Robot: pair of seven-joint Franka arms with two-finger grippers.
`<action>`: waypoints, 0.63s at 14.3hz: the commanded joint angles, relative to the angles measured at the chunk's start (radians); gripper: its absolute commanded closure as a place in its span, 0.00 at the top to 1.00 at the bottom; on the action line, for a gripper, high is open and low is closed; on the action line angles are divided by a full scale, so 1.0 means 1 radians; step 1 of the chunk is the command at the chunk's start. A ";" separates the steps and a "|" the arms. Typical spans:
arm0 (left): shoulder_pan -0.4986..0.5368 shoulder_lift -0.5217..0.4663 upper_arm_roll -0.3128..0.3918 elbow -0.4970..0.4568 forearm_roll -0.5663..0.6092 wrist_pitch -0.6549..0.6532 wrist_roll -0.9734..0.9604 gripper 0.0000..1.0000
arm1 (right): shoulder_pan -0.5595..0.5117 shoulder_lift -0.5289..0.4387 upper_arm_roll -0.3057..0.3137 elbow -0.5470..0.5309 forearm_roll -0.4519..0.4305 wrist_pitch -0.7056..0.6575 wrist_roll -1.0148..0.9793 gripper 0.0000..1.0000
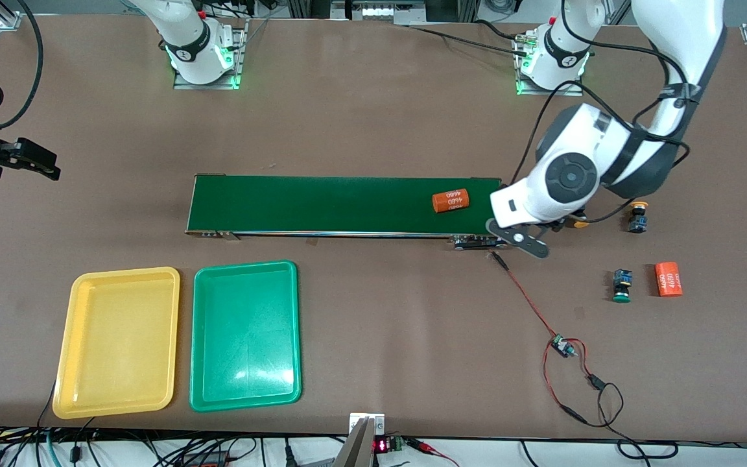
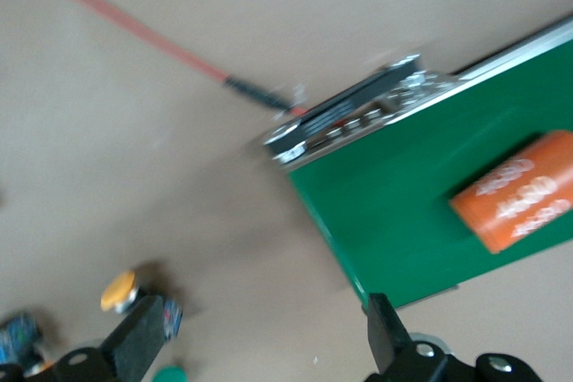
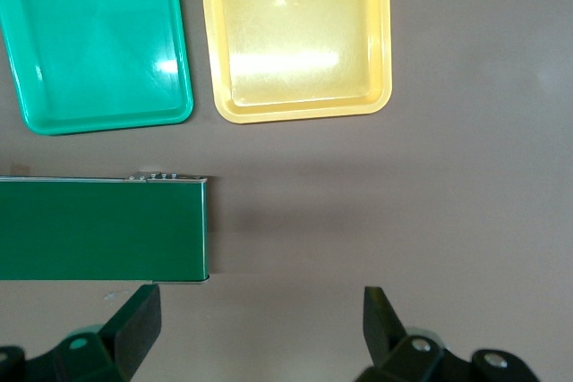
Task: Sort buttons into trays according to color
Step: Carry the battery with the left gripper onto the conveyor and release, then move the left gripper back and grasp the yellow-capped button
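**Left gripper** (image 1: 529, 239): right of centre in the front view, well above the table at the belt's end, toward the left arm's end of the table. Fingers (image 2: 387, 333) spread wide, nothing between them.

**Right gripper** (image 3: 260, 328): arm waits at the upper left edge of the front view. Fingers apart and empty, over bare table beside the belt (image 1: 341, 205).

**Buttons**, three seen:
- Yellow button A (image 1: 580, 224): partly hidden, just beside the left gripper; the closest.
- Yellow button B (image 1: 637, 216): right of A in the frame, lying on its side, cap toward the frame's top.
- Green button (image 1: 621, 286): lower right of the gripper, on its side, cap toward the front camera, long axis running top to bottom of the frame.
- Fourth button: not made out.

Each has a black-and-blue body and a round cap. The left wrist view is blurred; a yellow cap (image 2: 118, 291) sits by one finger.

**Trays**: yellow tray (image 1: 117, 342) and green tray (image 1: 246, 335), side by side at lower left, both empty, well apart from the buttons.

**Other**: orange cylinder (image 1: 450, 200) on the belt; second cylinder (image 1: 668, 279) beside the green button.

**Judgement**: the left arm is far nearer the buttons; sorting not yet begun.
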 commanded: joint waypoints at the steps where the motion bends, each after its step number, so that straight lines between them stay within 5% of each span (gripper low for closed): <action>1: 0.016 0.006 -0.003 0.007 0.013 -0.056 -0.233 1.00 | -0.008 -0.017 0.003 -0.014 0.017 -0.006 -0.003 1.00; 9: 0.199 0.047 -0.004 -0.056 0.013 -0.093 -0.266 1.00 | -0.008 -0.017 0.003 -0.013 0.017 -0.006 -0.003 1.00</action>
